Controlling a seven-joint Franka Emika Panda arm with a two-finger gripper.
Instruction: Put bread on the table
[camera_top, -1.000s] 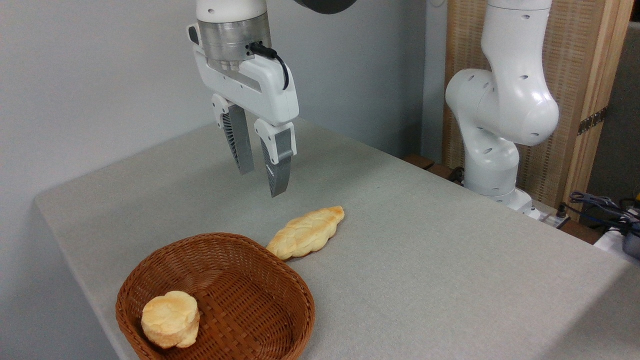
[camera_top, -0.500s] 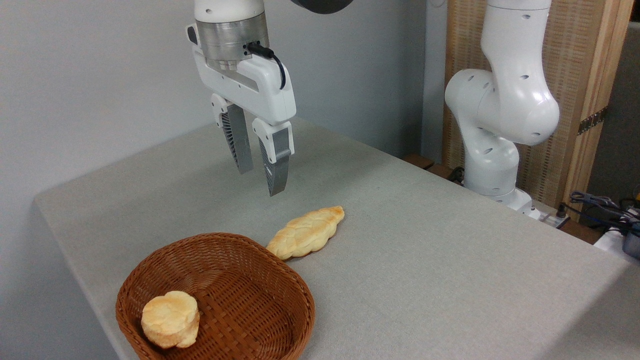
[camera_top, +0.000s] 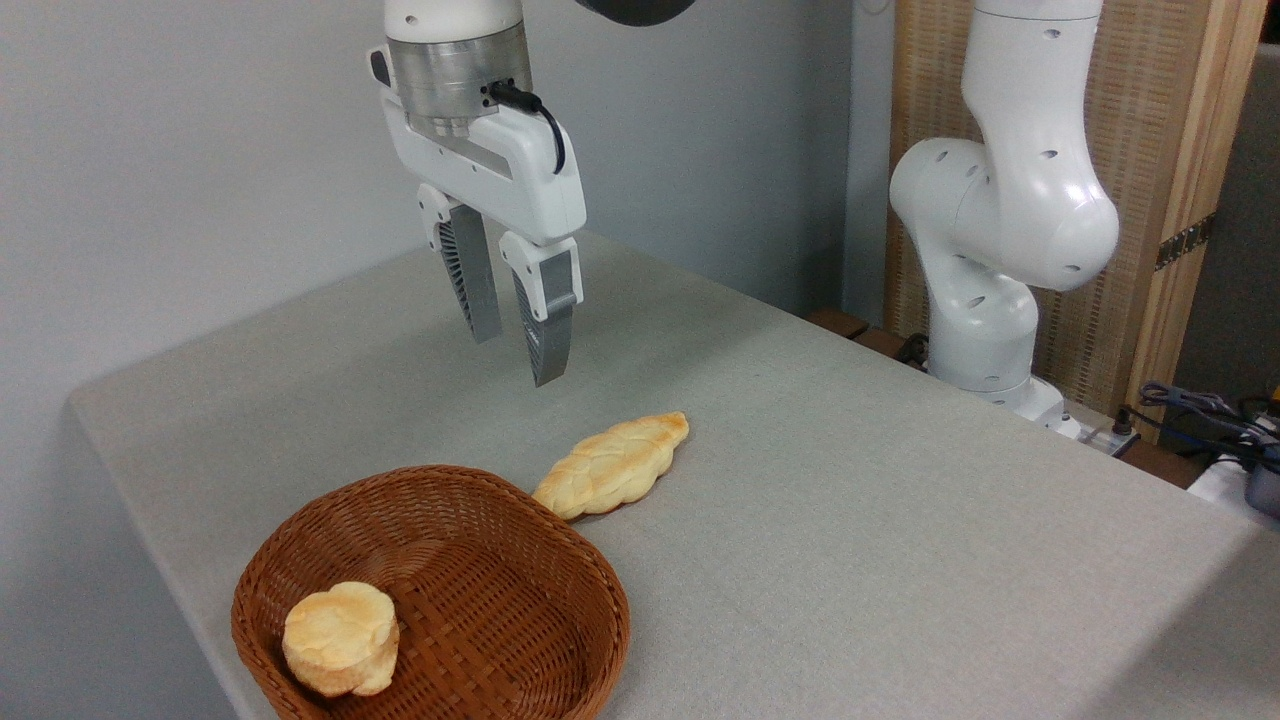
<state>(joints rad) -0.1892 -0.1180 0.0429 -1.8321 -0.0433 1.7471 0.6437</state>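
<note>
The bun (camera_top: 341, 638) is left in the basket (camera_top: 520, 560), at its left. Above, the empty gripper (camera_top: 515, 342) has moved slightly at the same height, fingers parted. The loaf (camera_top: 612, 465) lies released on the table (camera_top: 850, 500); the bun probably comes next.

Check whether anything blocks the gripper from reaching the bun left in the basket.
Nothing visible does. The gripper hangs open above the table, and the bun lies uncovered against the basket's near-left wall. The long loaf lies outside, beside the rim.
</note>
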